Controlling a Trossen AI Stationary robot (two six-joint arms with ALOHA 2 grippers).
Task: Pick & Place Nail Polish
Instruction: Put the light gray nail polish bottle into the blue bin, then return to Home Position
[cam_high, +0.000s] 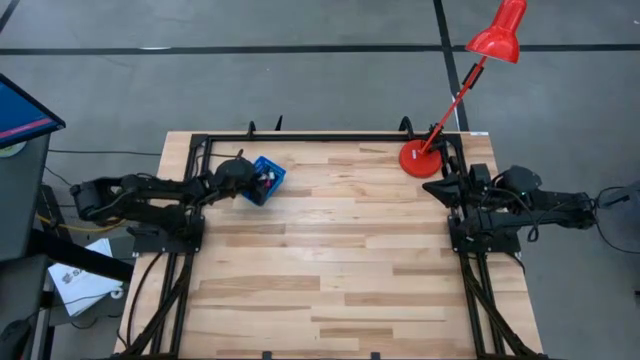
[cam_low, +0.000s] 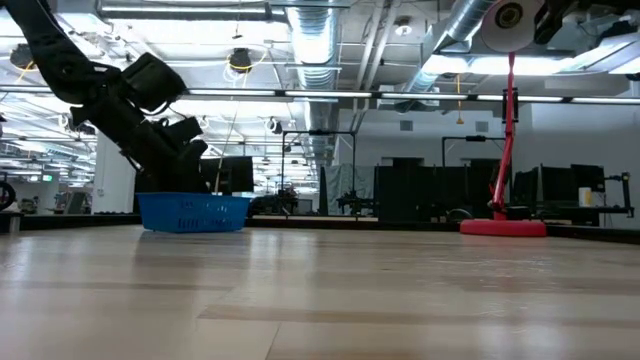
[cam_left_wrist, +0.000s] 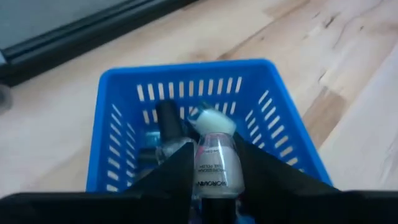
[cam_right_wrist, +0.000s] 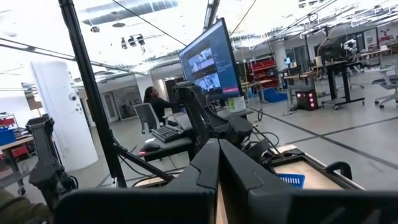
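Over the blue bin (cam_high: 265, 181) at the upper left of the high view, the left gripper (cam_left_wrist: 212, 167) has a clear nail polish bottle (cam_left_wrist: 213, 163) between its two dark fingers, jaws partly open and opening. In the left wrist view the bottle's long axis runs straight out along the fingers, its dark cap pointing back toward the gripper, so the bottle sits directly above the bin's inside. Below it lie more nail polish bottles, one with a dark cap (cam_left_wrist: 167, 118); their count cannot be told. The coming move, judged from this, is a lift straight up out of the bin or a release straight down into it; either way the bin's slotted walls closely surround the fingers. The right gripper (cam_right_wrist: 219, 163) waits at the right edge of the table (cam_high: 330, 270), near the red lamp (cam_high: 424, 156), fingers pressed together and holding nothing, well apart from the bin.
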